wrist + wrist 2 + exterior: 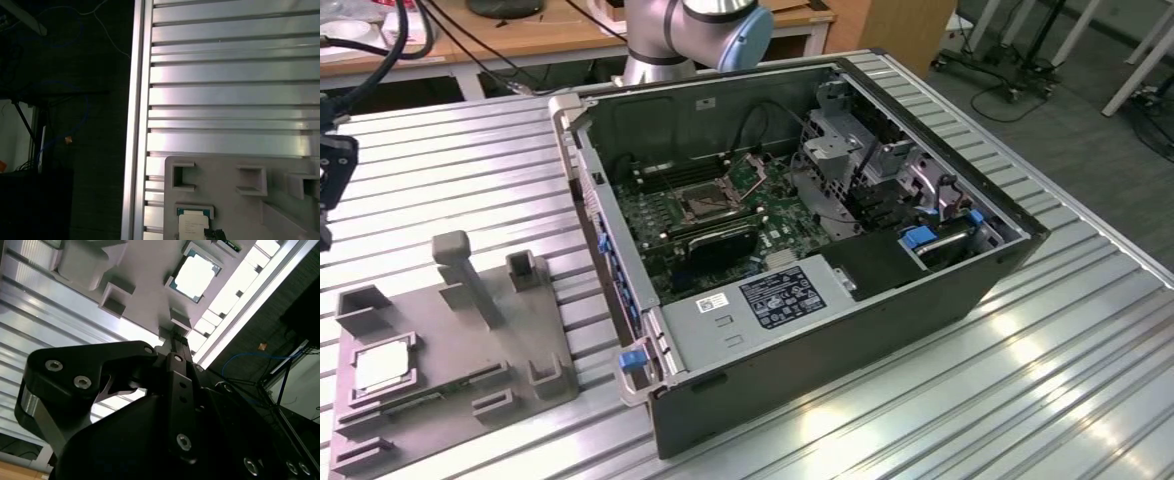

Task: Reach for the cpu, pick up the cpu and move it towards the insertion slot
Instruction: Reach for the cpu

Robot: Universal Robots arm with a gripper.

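The hand (172,340) hangs over the ribbed metal surface (1067,380), up at the exterior view's left edge, well apart from the open computer case (827,330). It carries nothing. The hand is pressed together; the second wrist view gives its black body and linkage from behind.

Below it lies the grey fixture plate (447,375), sitting by the surface's corner at the exterior view's lower left, with raised blocks and one tall post (460,270) standing on it. And there's the cpu (380,365), flat in a square recess of that plate, pale face up, on the side of the plate nearest the surface's edge. In the second wrist view it shines bright just beyond the tip of the hand, with a gap between them: no contact. The first wrist view shows it framed by its recess, close to the surface's long edge rail.

Over in the case, lying on its side near the middle of the surface, the green motherboard (761,215) faces up. The insertion slot (700,203) shows on it as a dark square in a silver bracket, far from the cpu. The arm (707,25) rises behind the case at the surface's far edge.
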